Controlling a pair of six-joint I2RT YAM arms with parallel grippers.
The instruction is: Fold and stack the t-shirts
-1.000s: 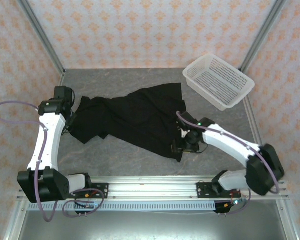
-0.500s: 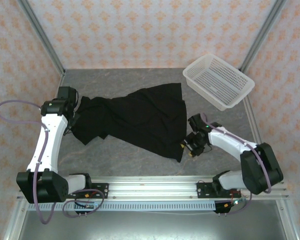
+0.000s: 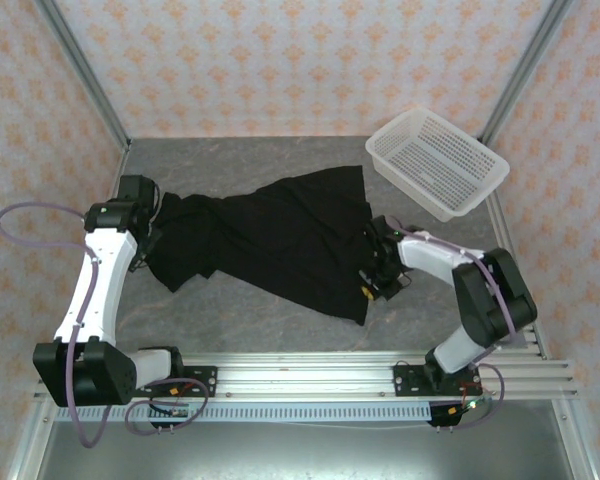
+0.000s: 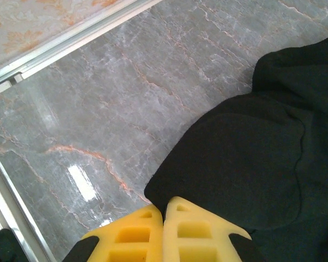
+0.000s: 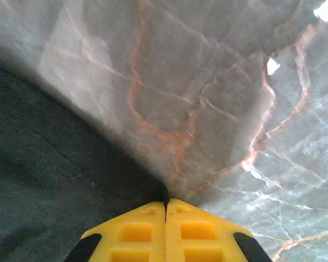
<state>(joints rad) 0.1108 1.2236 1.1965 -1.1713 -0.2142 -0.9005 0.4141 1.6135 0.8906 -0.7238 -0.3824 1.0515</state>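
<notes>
The black shirt (image 3: 270,235) lies rumpled across the table (image 3: 230,312). My left gripper (image 4: 164,208) is clenched on its left edge, and my right gripper (image 5: 165,203) is pinched shut on its right hem. It looks light and limp, so I judge corners and edges the best holds.

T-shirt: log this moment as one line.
t-shirt: unfolded, plain black showing | left pincer: shut on its left edge | right pincer: shut on its right edge | basket: far right, apart
</notes>
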